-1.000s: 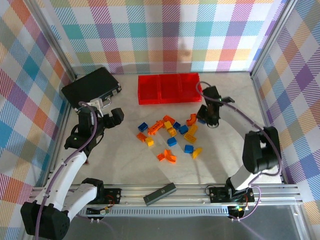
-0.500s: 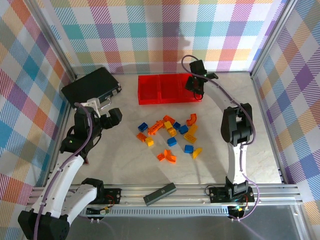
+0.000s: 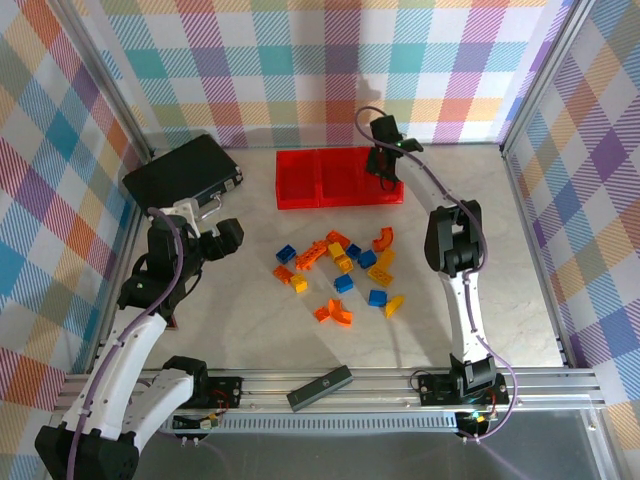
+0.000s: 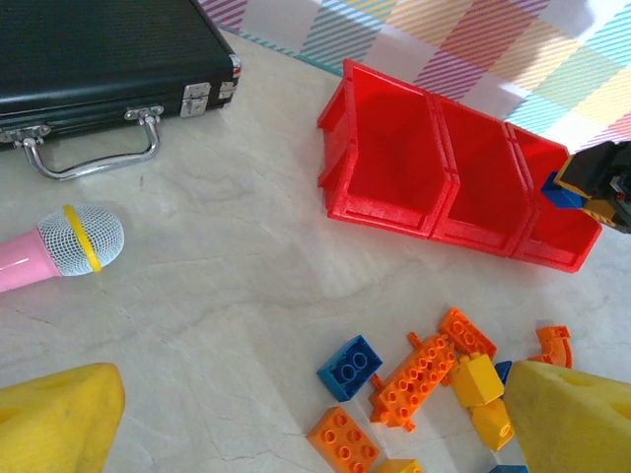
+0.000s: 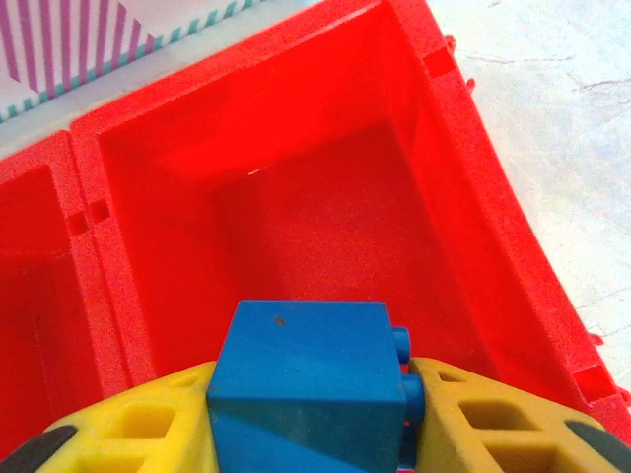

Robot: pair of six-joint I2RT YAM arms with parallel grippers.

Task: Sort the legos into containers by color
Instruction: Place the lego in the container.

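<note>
On the desk (image 3: 250, 330), the black case (image 3: 180, 172) lies far left, the three red bins (image 3: 335, 180) at the back, the loose legos (image 3: 343, 270) mid-desk. The left claw (image 3: 227, 237) hangs wide apart near the case. The right claw (image 3: 384, 163) clamps a blue brick (image 5: 301, 379) over the rightmost bin.

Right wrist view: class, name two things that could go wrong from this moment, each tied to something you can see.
1. The right gripper holds the blue plastic brick above the rightmost red plastic bin. Released from there, it might bounce on the bare floor or clip the rim.
2. The loose blue, orange and yellow bricks lie crowded, some touching, so the next pick may nudge or catch a neighbour.
</note>
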